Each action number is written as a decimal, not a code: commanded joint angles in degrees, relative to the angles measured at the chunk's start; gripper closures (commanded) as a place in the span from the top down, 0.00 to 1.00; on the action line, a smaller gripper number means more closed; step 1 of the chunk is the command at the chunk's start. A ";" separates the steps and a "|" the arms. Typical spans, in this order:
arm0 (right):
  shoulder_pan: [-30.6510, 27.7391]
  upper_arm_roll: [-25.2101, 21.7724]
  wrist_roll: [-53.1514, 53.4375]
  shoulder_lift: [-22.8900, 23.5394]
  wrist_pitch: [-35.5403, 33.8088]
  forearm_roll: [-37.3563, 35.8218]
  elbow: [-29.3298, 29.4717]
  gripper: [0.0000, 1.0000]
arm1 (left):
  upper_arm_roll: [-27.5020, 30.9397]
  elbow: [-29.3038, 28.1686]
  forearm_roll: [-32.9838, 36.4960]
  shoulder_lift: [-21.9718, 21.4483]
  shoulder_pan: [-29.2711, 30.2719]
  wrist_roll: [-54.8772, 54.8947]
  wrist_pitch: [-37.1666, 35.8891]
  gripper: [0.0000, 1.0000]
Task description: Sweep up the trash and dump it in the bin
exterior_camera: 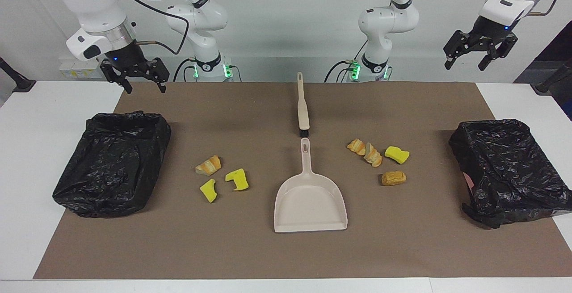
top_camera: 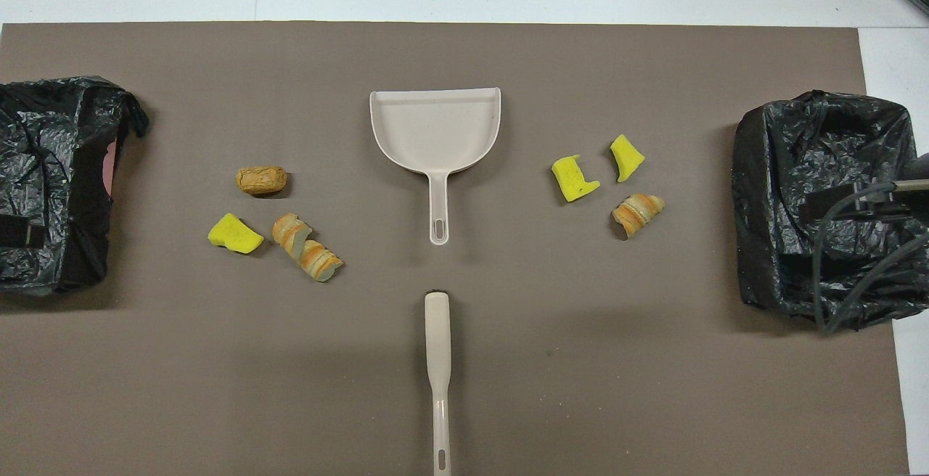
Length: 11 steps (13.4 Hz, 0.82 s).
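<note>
Both arms just wait up high, left gripper (exterior_camera: pixel 480 56) and right gripper (exterior_camera: pixel 134 76) spread open, holding nothing. Brush (exterior_camera: pixel 303 103) lies nearest the robots, then the dustpan (exterior_camera: pixel 310 199), trash scraps (exterior_camera: pixel 223 174) on both sides of it, bins (exterior_camera: pixel 111 163) at each end.

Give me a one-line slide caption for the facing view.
Both pincers, left and right, hang open above a mat with dustpan, brush, scattered trash and two bag-lined bins.

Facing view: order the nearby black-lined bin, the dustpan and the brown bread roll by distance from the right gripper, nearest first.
From the right gripper, raised and open:
1. Black-lined bin, at the right arm's end of the table.
2. Dustpan, mid-table.
3. Brown bread roll, toward the left arm's end.
</note>
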 commanded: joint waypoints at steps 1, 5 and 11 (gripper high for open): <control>-0.23 0.12 -0.50 -1.36 -0.25 1.07 -1.04 1.00 | 0.01 -1.04 0.20 -1.14 0.06 -0.25 -0.50 1.00; -0.14 0.21 -0.67 -1.54 -0.86 1.07 -1.04 1.00 | 0.01 -1.04 0.20 -1.14 0.06 -0.25 -0.50 1.00; -0.14 0.30 -0.76 -1.28 -0.16 1.33 -0.78 1.00 | 0.01 -1.04 0.20 -1.14 0.06 -0.25 -0.50 1.00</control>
